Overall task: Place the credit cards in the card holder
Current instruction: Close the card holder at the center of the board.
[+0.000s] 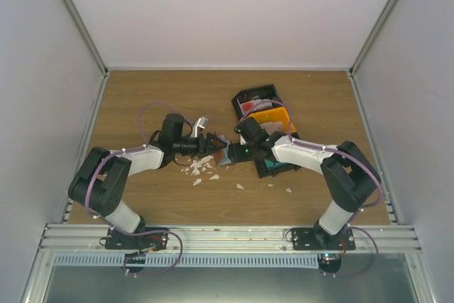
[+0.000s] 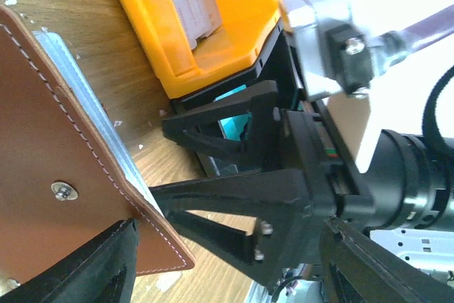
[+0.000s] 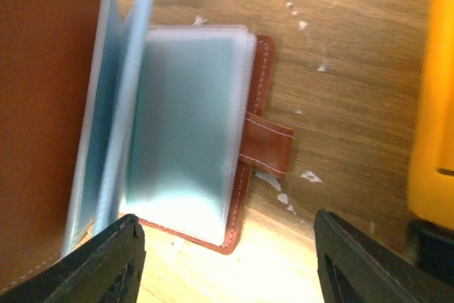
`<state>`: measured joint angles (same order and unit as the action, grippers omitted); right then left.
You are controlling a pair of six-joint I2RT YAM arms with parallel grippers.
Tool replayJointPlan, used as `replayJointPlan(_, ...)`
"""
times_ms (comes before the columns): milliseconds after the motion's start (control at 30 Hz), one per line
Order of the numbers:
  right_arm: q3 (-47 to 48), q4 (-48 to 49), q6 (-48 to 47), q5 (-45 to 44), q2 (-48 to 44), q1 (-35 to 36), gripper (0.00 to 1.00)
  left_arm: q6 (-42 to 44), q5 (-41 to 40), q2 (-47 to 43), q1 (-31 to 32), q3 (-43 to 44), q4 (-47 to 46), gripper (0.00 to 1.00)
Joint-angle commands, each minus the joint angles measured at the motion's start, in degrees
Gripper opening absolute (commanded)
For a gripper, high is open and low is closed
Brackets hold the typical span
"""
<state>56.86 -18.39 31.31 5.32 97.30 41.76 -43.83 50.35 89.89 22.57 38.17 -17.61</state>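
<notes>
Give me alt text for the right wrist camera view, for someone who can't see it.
An open reddish-brown card holder rests on the wooden table, its pale blue-grey sleeves fanned up. The right gripper's black fingertips stand wide apart at the bottom edge; white scraps dot the wood and a yellow bin shows at right.

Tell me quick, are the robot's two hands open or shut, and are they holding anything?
Left gripper: open, with the card holder cover's edge between its jaws, not clamped.
Right gripper: open, holding nothing.
</notes>
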Motion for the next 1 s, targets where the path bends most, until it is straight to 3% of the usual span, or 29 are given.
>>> replayJointPlan(0, -1.58, 1.56, 4.68, -4.82, -4.17, -0.62, 0.64, 1.50, 1.00, 1.89, 0.87, 1.87, -1.66, 0.69)
replayJointPlan(167, -3.91, 2.96, 6.60, -7.21, -8.59, -0.82, 0.52, -0.05, 1.93, 5.37, 1.77, 2.75, -3.43, 0.55)
replayJointPlan(333, -5.74, 6.58, 5.32, -1.70, -9.14, -2.06, 0.39, -4.27, 3.62, 7.82, 3.21, 1.54, -9.09, 0.46)
replayJointPlan(533, -7.03, 10.71, 1.70, 6.57, -8.23, -3.22, 0.43, -3.58, 2.40, 9.72, 3.46, 1.97, -8.34, 0.47)
replayJointPlan(700, -5.84, 9.08, 0.43, 7.23, -5.05, -3.53, 0.43, -3.81, 0.02, 11.03, 3.46, 1.85, -7.97, 0.41)
replayJointPlan(967, -3.04, 6.35, -1.31, 5.73, 0.67, -3.52, 0.29, -2.95, -0.97, 11.26, 3.51, 1.77, -6.60, 0.32)
